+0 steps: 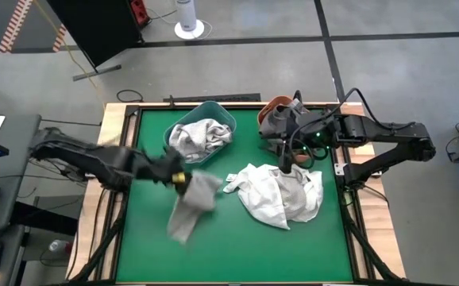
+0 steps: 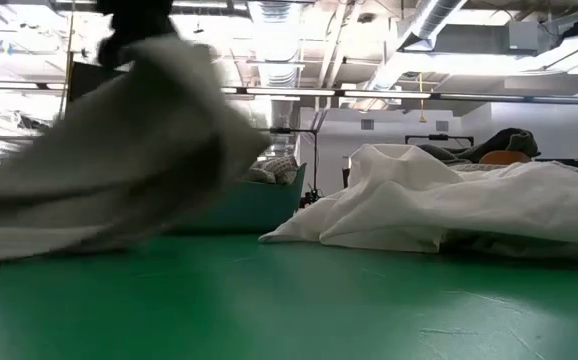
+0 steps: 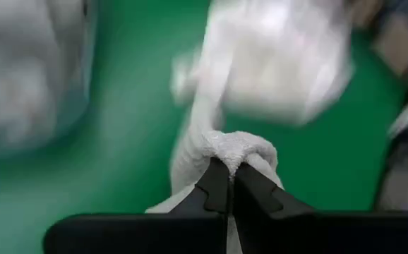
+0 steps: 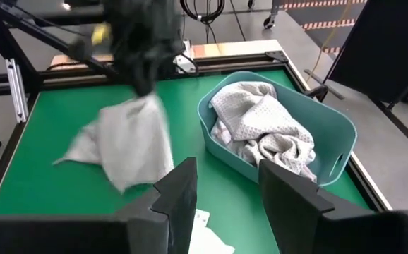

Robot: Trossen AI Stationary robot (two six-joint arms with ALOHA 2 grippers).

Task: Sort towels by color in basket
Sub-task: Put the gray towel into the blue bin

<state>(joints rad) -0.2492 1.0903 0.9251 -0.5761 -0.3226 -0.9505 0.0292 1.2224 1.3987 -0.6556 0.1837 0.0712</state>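
Observation:
My left gripper [image 1: 179,179] is shut on a light grey towel [image 1: 191,206] over the table's left middle, just near of the teal basket [image 1: 202,135]. The basket holds crumpled grey and white towels [image 4: 264,127]. A heap of white towels [image 1: 281,195] lies on the green table right of centre. A rust-orange basket holding dark grey towels sits at the far edge, beneath the right arm. My right gripper [image 4: 225,187] is open above the far edge of the white heap, touching nothing. My left gripper pinches a bunched fold of the light grey towel [image 3: 236,149] between its two fingertips [image 3: 214,185]; several layers are gathered there. The towel hangs below the gripper and spreads out [image 4: 126,144]. Whether its lower end [image 2: 69,235] rests on the table, I cannot tell.
The table has a raised wooden frame [image 1: 118,119] around the green mat. Open green surface lies along the near edge [image 1: 237,254] and left of the hanging towel. The right arm [image 1: 372,139] reaches in from the table's right side.

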